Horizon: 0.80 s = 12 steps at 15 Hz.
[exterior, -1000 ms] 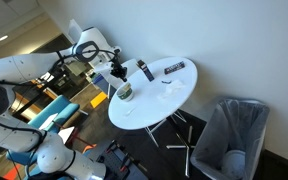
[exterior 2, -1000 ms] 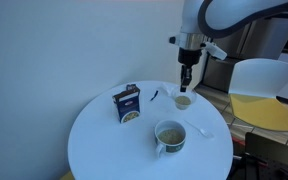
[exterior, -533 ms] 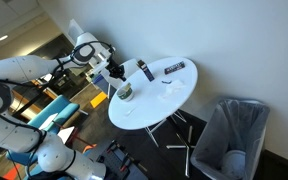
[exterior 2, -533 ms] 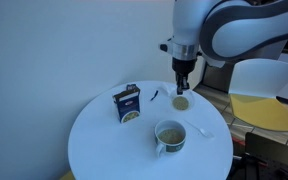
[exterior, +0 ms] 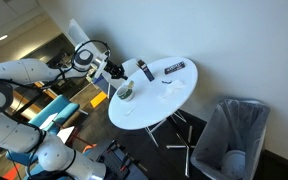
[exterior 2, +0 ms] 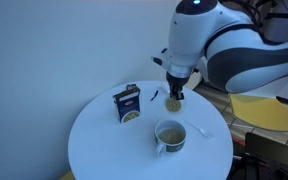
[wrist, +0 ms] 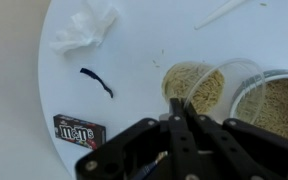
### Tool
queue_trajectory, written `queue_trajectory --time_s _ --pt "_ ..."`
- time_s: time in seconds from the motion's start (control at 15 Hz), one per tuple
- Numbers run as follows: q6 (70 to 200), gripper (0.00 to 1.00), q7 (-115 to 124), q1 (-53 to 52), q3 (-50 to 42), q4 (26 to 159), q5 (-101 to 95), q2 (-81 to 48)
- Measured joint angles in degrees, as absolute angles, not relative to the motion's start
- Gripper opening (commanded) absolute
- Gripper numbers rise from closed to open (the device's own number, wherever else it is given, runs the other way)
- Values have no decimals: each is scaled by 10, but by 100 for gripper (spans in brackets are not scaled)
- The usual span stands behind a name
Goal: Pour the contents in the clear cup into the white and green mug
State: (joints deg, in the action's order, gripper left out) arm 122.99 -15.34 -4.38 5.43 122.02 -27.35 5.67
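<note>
The clear cup (wrist: 199,88) is tilted in my gripper above the round white table and holds tan grains. The white and green mug (wrist: 276,105) stands on the table and also holds tan grains; it shows in both exterior views (exterior 2: 170,135) (exterior: 125,92). My gripper (wrist: 180,108) has its fingers closed on the cup's thin rim. In an exterior view the gripper (exterior 2: 174,97) covers only a small part of the cup. In the other exterior view the gripper (exterior: 112,70) is at the table's far edge.
On the table lie a crumpled tissue (wrist: 84,27), a black strip (wrist: 97,82), a dark m&m's packet (wrist: 79,130) and a white stick (wrist: 224,10). A blue box (exterior 2: 127,103) stands left of the cup. A grey bin (exterior: 229,135) stands beside the table.
The arm has moved a little sideways over the table with the clear cup's rim still in the gripper. The cup has moved with it; the mug has not moved.
</note>
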Motion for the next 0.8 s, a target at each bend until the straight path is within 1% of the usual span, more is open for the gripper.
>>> queue_trajectory --time_s 0.4,0.8 --pt "1318 1 -105 -51 65 1273 -356 64" --pt "1338 1 -33 -60 89 1313 -462 101"
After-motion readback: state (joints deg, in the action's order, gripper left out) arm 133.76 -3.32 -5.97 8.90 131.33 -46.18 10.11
